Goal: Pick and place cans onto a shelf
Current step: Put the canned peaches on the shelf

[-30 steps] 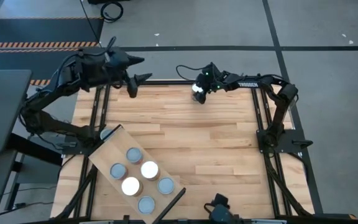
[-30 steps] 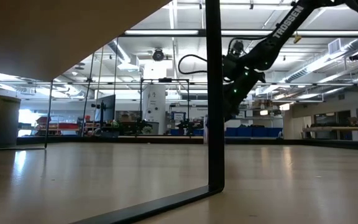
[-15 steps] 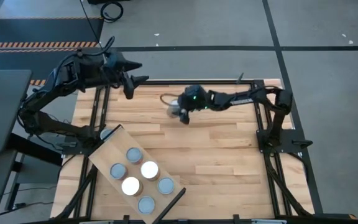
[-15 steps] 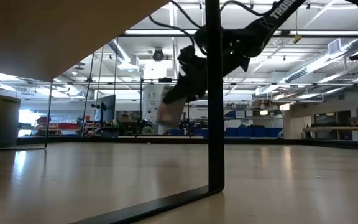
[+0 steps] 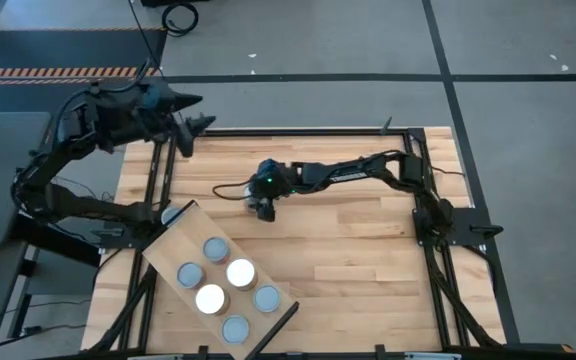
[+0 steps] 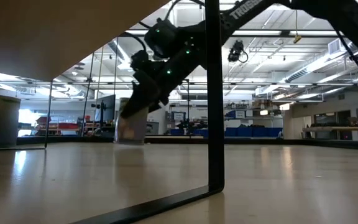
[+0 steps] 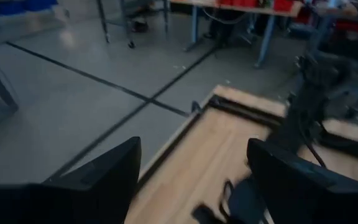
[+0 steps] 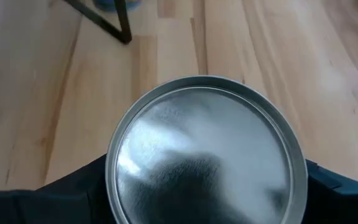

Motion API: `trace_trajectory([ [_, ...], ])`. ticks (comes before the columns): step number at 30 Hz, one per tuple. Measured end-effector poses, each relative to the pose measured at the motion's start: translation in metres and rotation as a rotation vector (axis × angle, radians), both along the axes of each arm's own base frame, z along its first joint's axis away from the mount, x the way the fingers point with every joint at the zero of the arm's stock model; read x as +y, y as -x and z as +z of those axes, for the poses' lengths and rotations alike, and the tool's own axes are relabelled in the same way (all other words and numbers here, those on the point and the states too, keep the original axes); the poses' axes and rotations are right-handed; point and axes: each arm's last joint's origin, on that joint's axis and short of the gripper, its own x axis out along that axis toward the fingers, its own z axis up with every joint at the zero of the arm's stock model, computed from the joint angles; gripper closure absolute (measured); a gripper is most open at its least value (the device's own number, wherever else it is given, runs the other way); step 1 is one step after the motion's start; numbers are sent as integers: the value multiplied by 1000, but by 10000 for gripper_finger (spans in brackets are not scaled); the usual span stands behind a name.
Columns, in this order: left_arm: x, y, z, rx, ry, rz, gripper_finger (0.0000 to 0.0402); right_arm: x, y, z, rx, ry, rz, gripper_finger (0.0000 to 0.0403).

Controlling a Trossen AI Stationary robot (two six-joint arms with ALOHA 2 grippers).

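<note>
Right hand (image 5: pixel 261 203) grips a can (image 8: pixel 205 158), carried above the table's middle, nearer the far edge; left hand (image 5: pixel 196 125) open, waiting off the far-left corner; carry toward the shelf (image 5: pixel 173 239) at the near-left edge; pick a bare spot, lower level.

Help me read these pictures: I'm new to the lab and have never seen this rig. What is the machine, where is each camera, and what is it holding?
It is a robot with two dark arms at a wooden table. One camera looks straight down, one sits at table-top height, and one rides on each wrist. The right gripper reaches over the table's middle, shut on a can, whose silvery round top fills the right wrist view; the low view shows that can carried above the table. The left gripper waits open, past the table's far left corner. Near the left front corner lies the shelf, a pale plank with six cans standing on it.
</note>
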Motion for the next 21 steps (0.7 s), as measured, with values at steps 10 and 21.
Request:
trace_trajectory([
  [10,-14,39,-22,242,118,7,104,0,-14,12,-34,15,-40,54],
  [21,-14,37,-29,371,5,-74,104,5,-2,32,7,-45,-99,5],
])
